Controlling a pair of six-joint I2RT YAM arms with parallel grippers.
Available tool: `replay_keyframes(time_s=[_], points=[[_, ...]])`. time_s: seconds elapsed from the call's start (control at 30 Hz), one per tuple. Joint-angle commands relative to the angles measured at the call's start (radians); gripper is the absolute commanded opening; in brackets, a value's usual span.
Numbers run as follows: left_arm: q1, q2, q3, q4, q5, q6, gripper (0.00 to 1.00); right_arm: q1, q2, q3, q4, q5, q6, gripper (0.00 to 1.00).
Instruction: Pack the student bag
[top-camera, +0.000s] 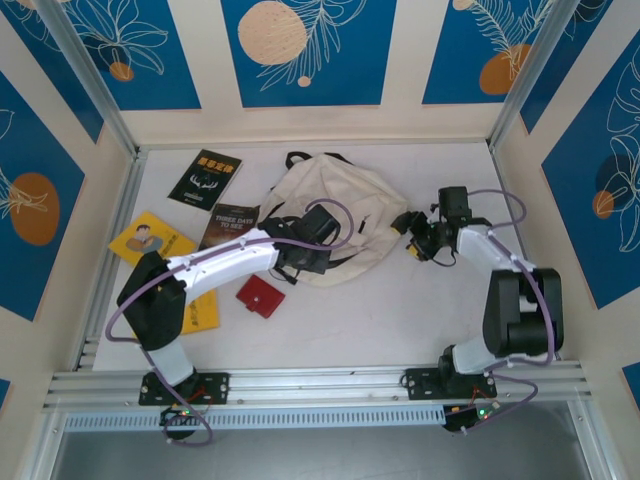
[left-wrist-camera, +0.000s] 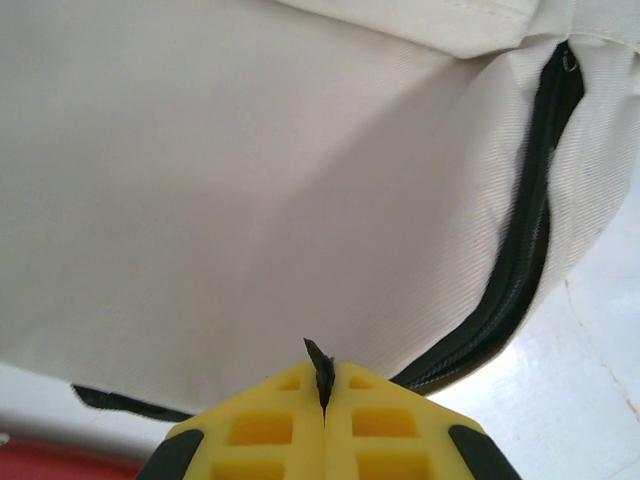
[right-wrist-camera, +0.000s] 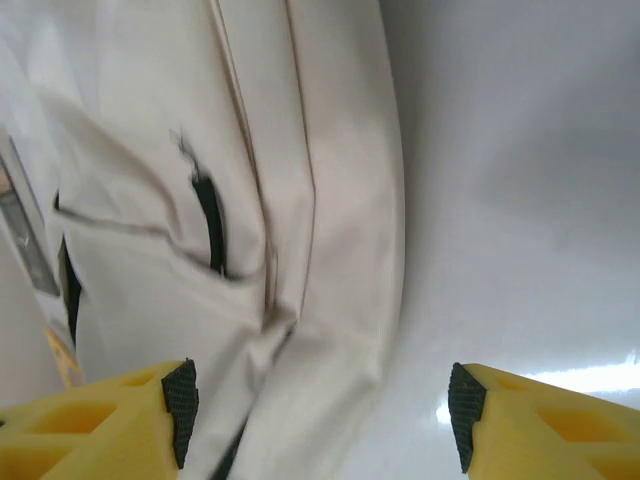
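Arms flank the student bag (top-camera: 330, 205), a cream backpack slumped mid-table, towards the far side of the white table (top-camera: 380, 320). The left gripper (left-wrist-camera: 324, 385) sits at the bag's near left edge, its yellow fingers closed tight on a small black tab (left-wrist-camera: 320, 362) near the black zipper (left-wrist-camera: 520, 270). The right gripper (right-wrist-camera: 320, 400) hangs spread wide, holding nothing, just beside the bag's right flank. A red wallet (top-camera: 260, 296) and a yellow book (top-camera: 148, 240) lie to the bag's left.

The table (top-camera: 400, 320) bears the student bag (top-camera: 345, 200), black book (top-camera: 205, 180), yellow book (top-camera: 150, 240) and red wallet (top-camera: 260, 296)
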Motion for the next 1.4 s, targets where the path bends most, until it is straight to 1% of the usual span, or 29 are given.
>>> replay_keyframes(time_s=[0.0,0.1,0.17,0.37,0.53,0.57,0.63,0.7,0.8,0.9,1.0,1.13,1.27,1.37], points=[[0.009,0.028,0.038,0.040,0.067,0.045,0.00,0.047,-0.070,-0.108,0.002,-0.110,0.133,0.69],[0.008,0.036,0.042,0.056,0.104,0.057,0.00,0.098,-0.108,-0.156,0.056,-0.138,0.214,0.69],[0.008,0.035,0.044,0.066,0.119,0.061,0.00,0.127,-0.109,-0.174,0.079,-0.126,0.258,0.68],[0.008,0.033,0.042,0.078,0.131,0.068,0.00,0.198,-0.025,-0.185,0.206,-0.133,0.344,0.63],[0.008,0.033,0.050,0.073,0.136,0.071,0.00,0.236,0.046,-0.193,0.300,-0.101,0.400,0.58],[0.008,0.032,0.051,0.069,0.134,0.071,0.00,0.238,0.060,-0.196,0.318,-0.100,0.411,0.56],[0.008,0.026,0.047,0.070,0.128,0.071,0.00,0.241,0.083,-0.198,0.347,-0.096,0.421,0.49],[0.008,0.023,0.044,0.069,0.117,0.071,0.00,0.243,0.092,-0.197,0.339,-0.067,0.420,0.35],[0.008,0.020,0.045,0.042,0.067,0.066,0.00,0.230,0.079,-0.185,0.268,0.012,0.373,0.15],[0.012,-0.015,0.013,0.033,-0.005,0.071,0.00,0.203,0.061,-0.149,0.149,0.120,0.282,0.06],[0.031,-0.055,-0.032,0.028,-0.044,0.078,0.00,0.159,0.066,-0.120,0.091,0.174,0.203,0.04],[0.075,-0.105,-0.106,0.054,-0.065,0.102,0.00,0.076,0.097,-0.084,0.070,0.154,0.103,0.04],[0.112,-0.120,-0.160,0.148,-0.009,0.142,0.00,0.020,0.140,-0.007,0.039,0.136,-0.013,0.04],[0.117,-0.089,-0.146,0.203,0.018,0.177,0.00,-0.022,0.180,0.055,0.024,0.118,-0.080,0.05]])
